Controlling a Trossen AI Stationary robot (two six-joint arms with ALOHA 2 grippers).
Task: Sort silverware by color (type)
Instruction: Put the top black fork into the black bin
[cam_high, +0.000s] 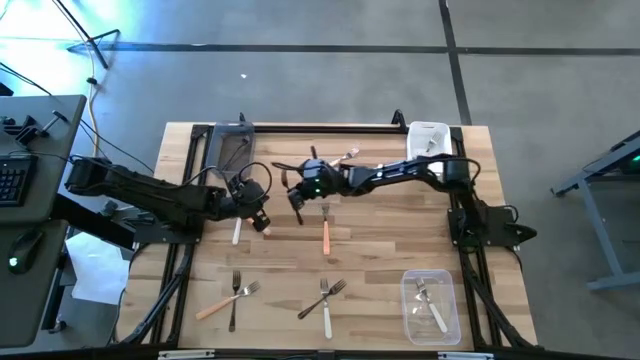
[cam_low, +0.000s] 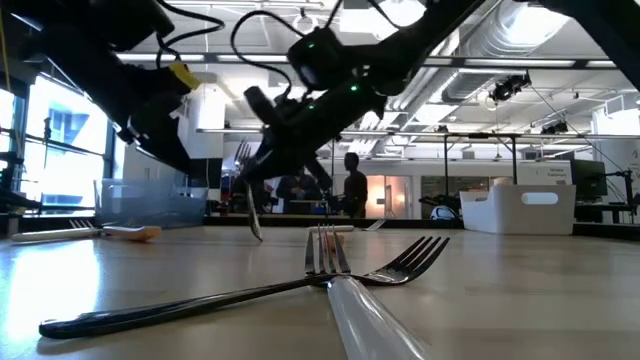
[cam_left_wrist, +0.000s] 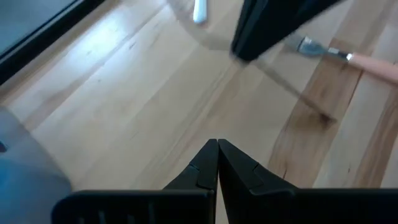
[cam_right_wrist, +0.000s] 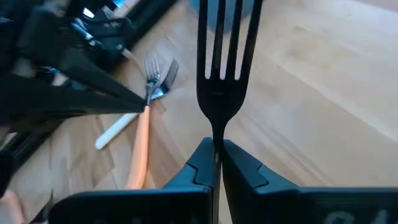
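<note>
Right gripper (cam_right_wrist: 217, 148) is pinched tight on a black fork (cam_right_wrist: 222, 59), holding it by the neck with tines pointing away from the wrist. Only the right wrist view shows the grip clearly. In the high view that gripper (cam_high: 297, 197) sits just 11 o'clock of table centre, and the fork is hard to pick out against the arm. The low view shows the fork (cam_low: 252, 205) hanging tilted off the table.

Left gripper (cam_left_wrist: 217, 151) has fingers pressed together with nothing between them, above bare wood. High view puts it (cam_high: 262, 213) at 9 o'clock of the right one, close by.

Rest of the silverware, per high view:
- orange fork (cam_high: 325, 228) on the table just 6 o'clock of the right gripper
- white-handled fork (cam_high: 237, 232) beside the left gripper
- orange and dark pair (cam_high: 232, 296) at 7 o'clock
- dark and white crossed pair (cam_high: 325, 298) at 6 o'clock; these fill the foreground of the low view (cam_low: 330, 275)
- clear bin (cam_high: 431, 307) at 5 o'clock holding white-handled forks
- white bin (cam_high: 428, 138) at 1 o'clock
- grey bin (cam_high: 232, 148) at 11 o'clock

The right wrist view also catches an orange fork and a white one (cam_right_wrist: 140, 127) lying together beside the left arm.
</note>
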